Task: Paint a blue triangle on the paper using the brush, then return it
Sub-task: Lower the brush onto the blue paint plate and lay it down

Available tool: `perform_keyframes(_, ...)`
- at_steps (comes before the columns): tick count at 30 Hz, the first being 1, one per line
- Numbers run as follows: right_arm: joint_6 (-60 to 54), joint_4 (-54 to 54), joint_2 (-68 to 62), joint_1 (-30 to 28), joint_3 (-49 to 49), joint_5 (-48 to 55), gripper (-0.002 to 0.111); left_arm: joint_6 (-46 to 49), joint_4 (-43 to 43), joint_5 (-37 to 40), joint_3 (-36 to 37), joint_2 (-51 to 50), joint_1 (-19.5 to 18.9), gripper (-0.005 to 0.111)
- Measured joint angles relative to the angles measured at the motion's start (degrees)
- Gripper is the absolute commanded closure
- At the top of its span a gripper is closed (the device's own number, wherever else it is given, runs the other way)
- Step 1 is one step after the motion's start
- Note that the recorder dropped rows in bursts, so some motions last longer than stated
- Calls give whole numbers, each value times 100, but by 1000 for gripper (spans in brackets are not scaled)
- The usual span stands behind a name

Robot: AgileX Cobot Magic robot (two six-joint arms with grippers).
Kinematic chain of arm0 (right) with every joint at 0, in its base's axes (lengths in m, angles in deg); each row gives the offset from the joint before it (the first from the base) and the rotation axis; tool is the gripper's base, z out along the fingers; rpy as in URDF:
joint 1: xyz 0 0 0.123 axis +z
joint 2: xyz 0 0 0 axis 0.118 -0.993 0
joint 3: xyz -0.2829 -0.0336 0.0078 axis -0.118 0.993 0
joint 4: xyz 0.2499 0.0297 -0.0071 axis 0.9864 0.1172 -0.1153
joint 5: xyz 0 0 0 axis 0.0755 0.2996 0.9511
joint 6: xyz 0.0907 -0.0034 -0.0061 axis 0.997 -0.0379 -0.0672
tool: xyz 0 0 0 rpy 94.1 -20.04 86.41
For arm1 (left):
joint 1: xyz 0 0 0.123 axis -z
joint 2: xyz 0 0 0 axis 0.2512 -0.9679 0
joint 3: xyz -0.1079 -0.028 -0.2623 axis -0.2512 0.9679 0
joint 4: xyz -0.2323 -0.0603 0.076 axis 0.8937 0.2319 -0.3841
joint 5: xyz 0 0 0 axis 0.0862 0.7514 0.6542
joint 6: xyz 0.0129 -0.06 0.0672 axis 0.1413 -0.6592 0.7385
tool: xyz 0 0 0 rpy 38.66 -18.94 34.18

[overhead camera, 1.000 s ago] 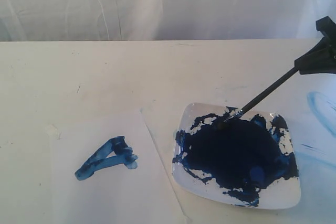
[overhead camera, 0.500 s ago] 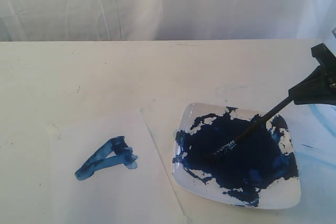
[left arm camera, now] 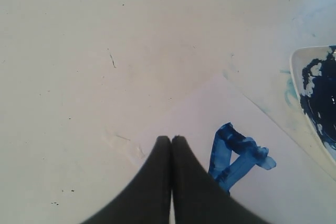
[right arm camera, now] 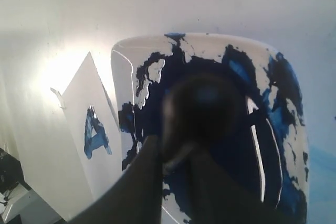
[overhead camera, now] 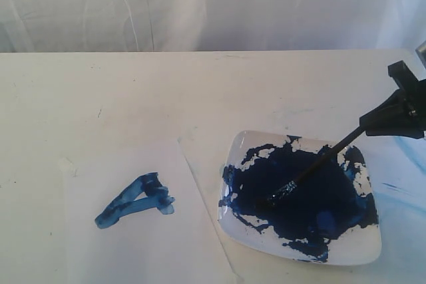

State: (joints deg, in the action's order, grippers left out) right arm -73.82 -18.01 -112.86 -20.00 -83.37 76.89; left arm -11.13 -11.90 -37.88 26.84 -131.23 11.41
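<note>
A rough blue triangle is painted on the white paper at the front left of the table; it also shows on the paper as the blue triangle and as the blue triangle. My right gripper is shut on the black handle of the brush. The brush slants down to the left, its bristle tip resting in the dark paint on the white plate. The brush is a blurred dark end in the right wrist view. My left gripper is shut and empty above the paper.
A pale blue smear marks the table right of the plate. The table's far edge meets a white curtain. The plate's edge lies close to the paper's corner.
The right gripper has come down and slightly left, carrying the brush tip from the plate's far rim into the middle of the paint pool. The left gripper has not moved.
</note>
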Motion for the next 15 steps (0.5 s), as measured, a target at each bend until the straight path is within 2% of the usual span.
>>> perform_keyframes(15, 0, 359, -478, 0, 0, -545, 108, 0, 0, 34, 0, 0, 0, 107)
